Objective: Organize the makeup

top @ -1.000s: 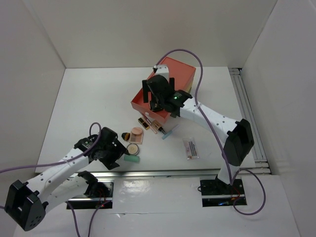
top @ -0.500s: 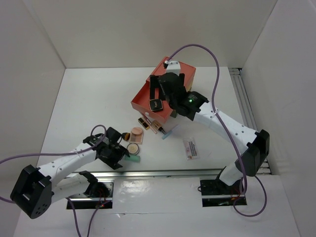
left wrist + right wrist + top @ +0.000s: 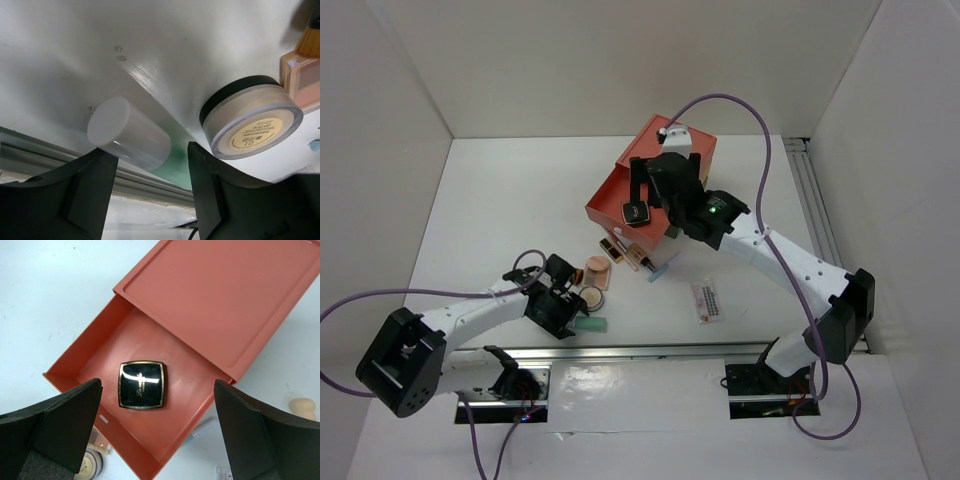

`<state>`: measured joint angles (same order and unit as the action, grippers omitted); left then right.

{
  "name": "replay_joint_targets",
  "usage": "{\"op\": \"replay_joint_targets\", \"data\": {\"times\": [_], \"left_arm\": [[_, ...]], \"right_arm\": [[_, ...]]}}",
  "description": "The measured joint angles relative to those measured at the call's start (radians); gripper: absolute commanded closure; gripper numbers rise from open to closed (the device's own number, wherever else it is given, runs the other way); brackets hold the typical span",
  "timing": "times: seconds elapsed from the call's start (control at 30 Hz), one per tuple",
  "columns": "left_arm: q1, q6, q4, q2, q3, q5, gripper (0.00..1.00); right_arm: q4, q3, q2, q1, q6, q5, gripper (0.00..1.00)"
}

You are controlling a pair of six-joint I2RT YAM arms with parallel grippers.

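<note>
The white-green tube [image 3: 135,137] lies on the table at the near edge. My left gripper [image 3: 152,150] straddles it, one finger against the white cap and the other against the green body. From above, the left gripper [image 3: 572,316] sits low over the tube [image 3: 590,323]. A round beige compact [image 3: 252,117] stands just beside it. My right gripper [image 3: 156,384] hangs wide open above the pulled-out coral drawer [image 3: 165,345], where a black square compact [image 3: 141,385] lies flat. The same compact [image 3: 636,212] shows under the right gripper [image 3: 663,177].
Between the arms lie a peach blush palette [image 3: 597,270], a brush [image 3: 575,273], lipstick tubes [image 3: 617,248], a blue stick [image 3: 663,268] and a clear lash pack [image 3: 706,298]. A peach sponge [image 3: 302,407] sits beside the drawer box [image 3: 670,150]. A metal rail [image 3: 650,351] runs along the near edge.
My left gripper slid right onto the white-green tube and narrowed around it. The right arm drew back and up from the drawer, uncovering the black compact.
</note>
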<state>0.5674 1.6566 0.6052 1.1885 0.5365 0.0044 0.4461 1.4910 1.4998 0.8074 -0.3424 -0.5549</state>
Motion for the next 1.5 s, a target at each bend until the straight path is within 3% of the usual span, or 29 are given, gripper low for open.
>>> {"op": "replay_joint_targets", "data": {"times": [0.13,0.23,0.27,0.33,0.6,0.93,1.1,1.23,1.5], "left_arm": [[0.001,-0.003,0.001,0.041,0.023,-0.001,0.44],[0.008,-0.006,0.001,0.061,0.037,-0.002,0.71],[0.013,-0.012,-0.001,0.064,0.04,-0.003,0.87],[0.022,-0.013,-0.005,0.067,0.04,-0.002,1.0],[0.046,-0.086,0.057,0.015,0.068,-0.01,1.0],[0.053,-0.272,0.127,-0.264,0.422,-0.162,1.0],[0.053,-0.391,0.103,-0.124,0.699,-0.22,1.0],[0.053,-0.463,0.034,0.096,0.908,-0.217,1.0],[0.05,-0.5,-0.032,0.418,1.063,-0.154,1.0]], "right_arm": [[0.005,-0.029,-0.028,0.0,0.0,-0.016,0.0],[0.01,-0.046,-0.051,0.0,-0.001,-0.03,0.0],[0.011,-0.054,-0.064,0.0,-0.002,-0.036,0.0],[0.011,-0.072,-0.092,0.0,-0.005,-0.046,0.0],[0.01,-0.117,-0.174,-0.002,-0.004,-0.068,0.0],[0.004,-0.211,-0.312,-0.079,-0.001,-0.08,0.0],[0.008,-0.252,-0.409,-0.164,-0.013,-0.084,0.0],[0.014,-0.268,-0.44,-0.197,-0.032,-0.075,0.0],[0.051,-0.288,-0.443,-0.248,-0.043,-0.055,0.0]]}}
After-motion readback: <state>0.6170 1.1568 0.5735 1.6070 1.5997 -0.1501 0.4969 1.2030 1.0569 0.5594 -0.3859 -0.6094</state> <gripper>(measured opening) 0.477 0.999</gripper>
